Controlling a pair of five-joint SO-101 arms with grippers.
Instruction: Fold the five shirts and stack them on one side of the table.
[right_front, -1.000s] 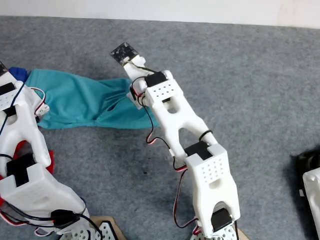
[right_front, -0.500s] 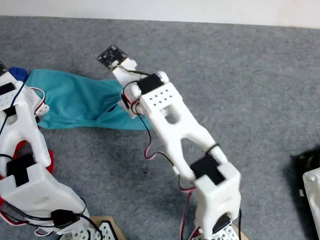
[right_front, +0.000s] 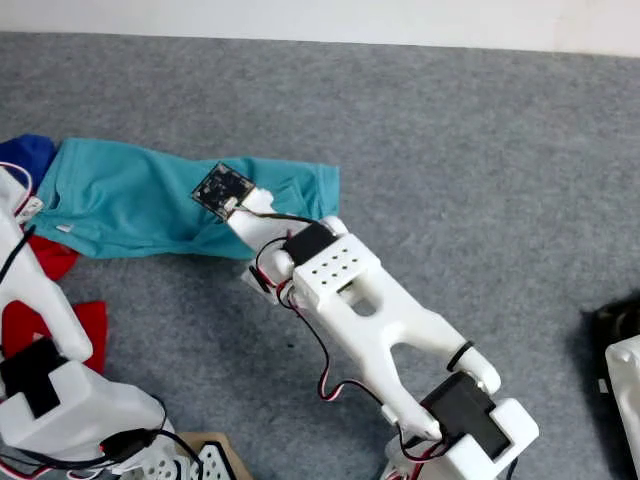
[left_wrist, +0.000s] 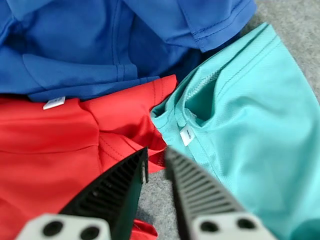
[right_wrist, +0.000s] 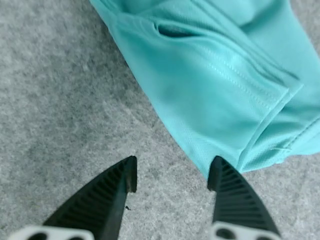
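Spread wide, the jaws of the right gripper (right_wrist: 173, 165) held nothing, and bare grey table cover (right_wrist: 55, 85) showed between them. One fingertip sat right at the hemmed edge of the teal shirt (right_wrist: 210, 75); whether it touched the cloth could not be told. The jaws of the left gripper (left_wrist: 155, 162) stood only narrowly parted and also pinched nothing. They hung above the spot where the red shirt (left_wrist: 55, 140) met the collar of the teal shirt. A small white label (left_wrist: 187, 135) lay inside that collar. Beyond the red shirt lay the blue shirt (left_wrist: 100, 45), overlapping its edge, with its own white tag (left_wrist: 54, 103) at the line between them.

From above, the teal shirt stretched as a rumpled band across the far left part of the table, from the left edge towards the middle. The right arm (right_front: 350, 290) reached from the near edge out over the shirt's near side, its wrist camera board (right_front: 222, 190) above the cloth. The left arm (right_front: 70, 405) stood at the near left corner, over the red shirt, which lay just nearer than the teal one. The blue shirt showed at the far left edge, touching the teal shirt's left end. Of the three shirts, the teal one lay folded lengthwise. Well apart from them, at the right edge, sat a dark object (right_front: 612, 320).
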